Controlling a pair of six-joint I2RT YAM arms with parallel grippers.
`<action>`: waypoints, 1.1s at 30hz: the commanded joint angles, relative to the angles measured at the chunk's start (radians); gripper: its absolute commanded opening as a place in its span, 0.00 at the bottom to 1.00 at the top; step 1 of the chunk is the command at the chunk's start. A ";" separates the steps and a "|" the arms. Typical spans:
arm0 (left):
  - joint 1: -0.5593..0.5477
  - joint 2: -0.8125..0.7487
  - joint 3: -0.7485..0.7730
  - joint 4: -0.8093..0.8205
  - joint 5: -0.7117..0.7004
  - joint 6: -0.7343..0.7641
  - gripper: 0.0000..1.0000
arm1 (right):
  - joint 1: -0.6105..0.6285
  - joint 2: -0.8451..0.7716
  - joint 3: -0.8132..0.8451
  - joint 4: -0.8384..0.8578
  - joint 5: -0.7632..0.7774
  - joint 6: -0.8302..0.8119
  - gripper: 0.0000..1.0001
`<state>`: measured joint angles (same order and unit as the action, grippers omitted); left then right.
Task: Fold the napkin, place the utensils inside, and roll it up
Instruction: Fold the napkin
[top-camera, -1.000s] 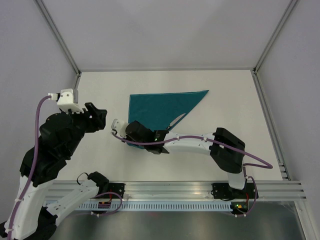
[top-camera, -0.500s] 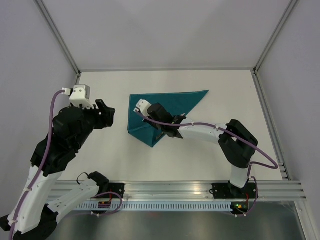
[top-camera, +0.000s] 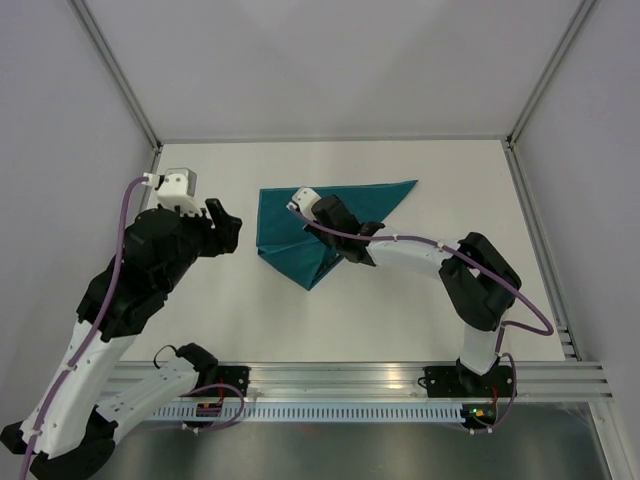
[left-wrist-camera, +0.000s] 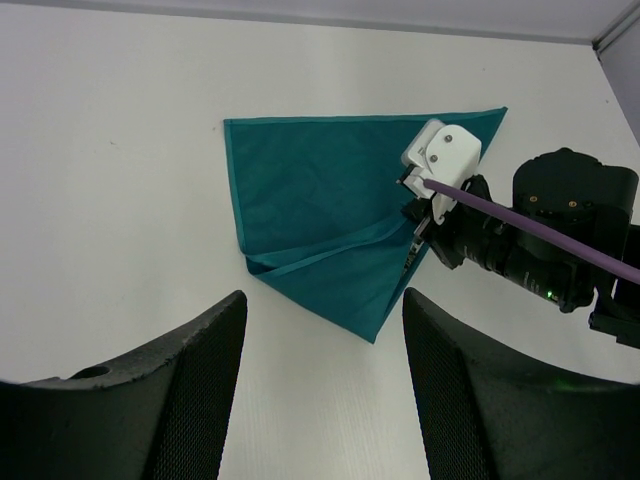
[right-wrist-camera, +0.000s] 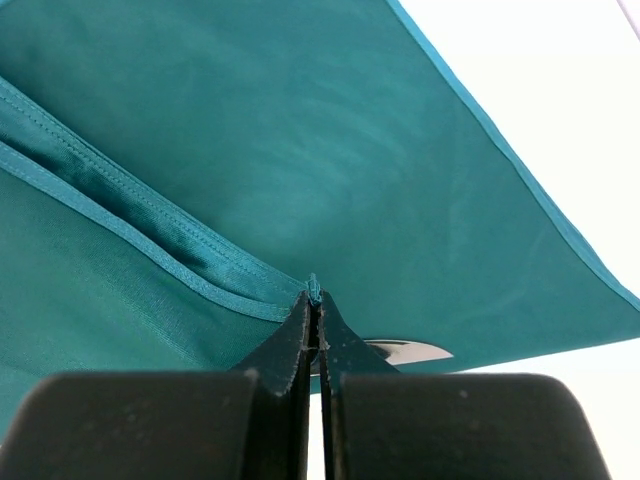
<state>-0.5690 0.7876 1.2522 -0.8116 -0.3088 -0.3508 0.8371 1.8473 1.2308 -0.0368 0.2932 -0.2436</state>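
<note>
From above, a teal napkin (top-camera: 285, 225) lies on a white table (top-camera: 400, 320), folded into a rough triangle. The right gripper (top-camera: 358, 252) reaches in over the cloth, and most of the cloth spreads to the left of and beyond its fingers. The left gripper (top-camera: 225, 228) hangs above bare table, well apart from the napkin, which lies to the right of its fingers.

The left wrist camera shows the left gripper (left-wrist-camera: 322, 330) with its two dark fingers (left-wrist-camera: 200, 390) spread wide and grasping nothing. The napkin (left-wrist-camera: 300, 190) lies ahead of them, one folded flap crossing it as a slanted seam. The right gripper (left-wrist-camera: 410, 252) comes down onto that seam.

The right wrist camera shows the right gripper (right-wrist-camera: 313, 305) clenched tight on a hemmed edge of the napkin (right-wrist-camera: 300, 150), and the pinched cloth stands up in a small peak between the tips. Cloth fills the view ahead and to the left. Just right of the fingers, a sliver of shiny metal (right-wrist-camera: 405, 350) peeks from under the cloth's edge. It is probably the blade end of a utensil, though too little shows to be sure.
</note>
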 joint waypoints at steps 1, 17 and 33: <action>-0.003 0.009 -0.013 0.049 0.034 -0.004 0.68 | -0.030 0.009 -0.005 0.029 0.021 -0.013 0.00; -0.003 0.035 -0.057 0.101 0.074 -0.011 0.68 | -0.125 0.035 -0.024 0.058 0.012 -0.006 0.00; -0.002 0.075 -0.109 0.153 0.114 -0.030 0.68 | -0.178 0.009 -0.086 0.058 -0.003 -0.014 0.00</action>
<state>-0.5690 0.8574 1.1542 -0.7048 -0.2283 -0.3515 0.6670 1.8816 1.1473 -0.0063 0.2886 -0.2546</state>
